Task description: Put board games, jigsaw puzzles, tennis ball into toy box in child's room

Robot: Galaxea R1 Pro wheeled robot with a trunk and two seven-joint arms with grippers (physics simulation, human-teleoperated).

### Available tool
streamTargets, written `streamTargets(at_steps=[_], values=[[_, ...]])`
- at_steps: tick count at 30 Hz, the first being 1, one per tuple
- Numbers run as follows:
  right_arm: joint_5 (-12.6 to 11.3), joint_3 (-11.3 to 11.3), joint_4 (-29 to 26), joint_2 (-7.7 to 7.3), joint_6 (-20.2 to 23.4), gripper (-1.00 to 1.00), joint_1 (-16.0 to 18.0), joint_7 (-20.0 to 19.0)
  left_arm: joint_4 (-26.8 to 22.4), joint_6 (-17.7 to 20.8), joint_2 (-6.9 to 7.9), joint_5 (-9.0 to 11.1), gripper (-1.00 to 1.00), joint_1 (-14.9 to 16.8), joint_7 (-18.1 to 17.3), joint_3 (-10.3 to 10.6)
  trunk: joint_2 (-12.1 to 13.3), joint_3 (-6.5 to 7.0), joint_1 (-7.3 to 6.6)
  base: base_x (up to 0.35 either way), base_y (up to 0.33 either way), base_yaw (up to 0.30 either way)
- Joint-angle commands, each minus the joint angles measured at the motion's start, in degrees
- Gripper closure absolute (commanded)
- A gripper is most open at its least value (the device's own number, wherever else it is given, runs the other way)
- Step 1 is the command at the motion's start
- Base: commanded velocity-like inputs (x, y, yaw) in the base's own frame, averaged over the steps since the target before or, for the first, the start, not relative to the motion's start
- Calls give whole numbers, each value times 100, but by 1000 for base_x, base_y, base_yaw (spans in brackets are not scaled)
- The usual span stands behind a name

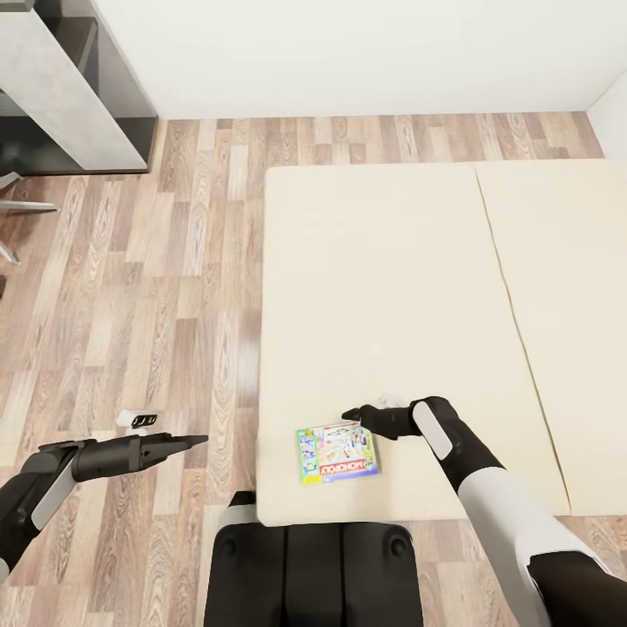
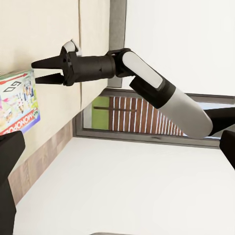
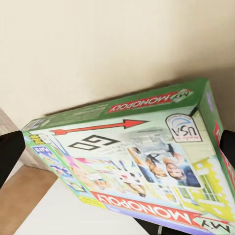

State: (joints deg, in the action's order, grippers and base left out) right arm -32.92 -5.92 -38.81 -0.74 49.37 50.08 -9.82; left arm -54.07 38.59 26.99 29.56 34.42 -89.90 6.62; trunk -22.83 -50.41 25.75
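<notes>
A green-bordered Monopoly board game (image 1: 338, 453) lies flat on the bed (image 1: 392, 261), close to the beige mattress's near edge. My right gripper (image 1: 350, 415) hovers open just at the box's far right corner. In the right wrist view the printed lid (image 3: 132, 161) sits between the two spread dark fingers (image 3: 10, 154), which are not touching it. From the left wrist view, the right gripper (image 2: 35, 71) has its tips parted beside the box (image 2: 17, 100). My left gripper (image 1: 196, 441) is open and holds nothing, out over the wood floor left of the bed.
A dark-grey cabinet unit (image 1: 70, 87) stands at the far left by the white wall, with chair legs (image 1: 22, 207) below it. A small white camera sits on the left arm's wrist. My base (image 1: 313, 566) is up against the bed's near edge.
</notes>
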Motion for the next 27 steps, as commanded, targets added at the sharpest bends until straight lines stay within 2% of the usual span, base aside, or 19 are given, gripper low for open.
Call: streamTargets(at_steps=[1, 17, 27], values=[[49, -14, -3, -8, 16, -100, 2, -47, 1, 61, 8, 32, -100, 3, -10, 24, -9, -6, 3, 0, 27, 0], [49, -14, -3, -15, 20, -100, 2, -47, 1, 61, 8, 32, -100, 3, -10, 24, -9, -6, 3, 0, 8, 0], [49, -14, -3, -14, 20, -100, 2, -47, 1, 61, 8, 32, -100, 3, -10, 24, -9, -6, 3, 0, 113, 0]])
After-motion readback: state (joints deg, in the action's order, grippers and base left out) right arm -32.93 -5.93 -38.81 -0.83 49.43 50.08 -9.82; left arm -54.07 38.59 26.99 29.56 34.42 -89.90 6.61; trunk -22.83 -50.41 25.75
